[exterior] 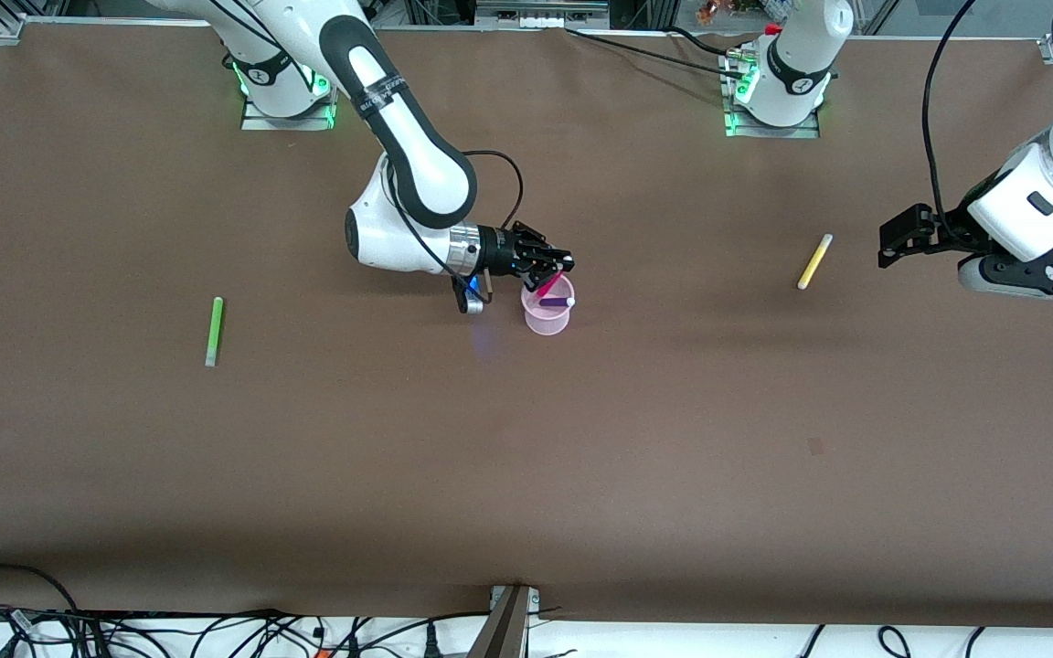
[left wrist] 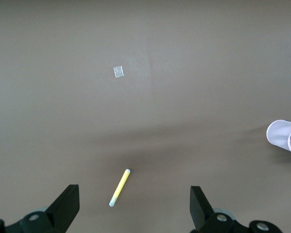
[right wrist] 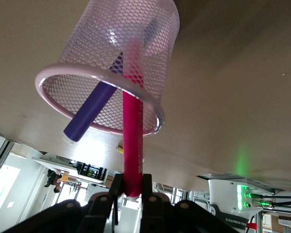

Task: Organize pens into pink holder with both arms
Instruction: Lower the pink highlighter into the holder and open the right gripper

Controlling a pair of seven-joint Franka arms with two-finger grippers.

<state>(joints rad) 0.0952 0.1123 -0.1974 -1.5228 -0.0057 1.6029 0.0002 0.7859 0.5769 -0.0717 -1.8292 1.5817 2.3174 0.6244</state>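
The pink holder stands upright mid-table, a mesh cup. A dark purple pen leans inside it. My right gripper hangs over the holder's rim, shut on the magenta pen, whose lower part reaches down into the cup. The yellow pen lies on the table toward the left arm's end. My left gripper hovers beside it, open and empty. The green pen lies toward the right arm's end. The holder's rim shows in the left wrist view.
A small pale patch is stuck to the brown table nearer the front camera than the yellow pen. Loose cables run along the table's front edge. The arm bases stand at the back edge.
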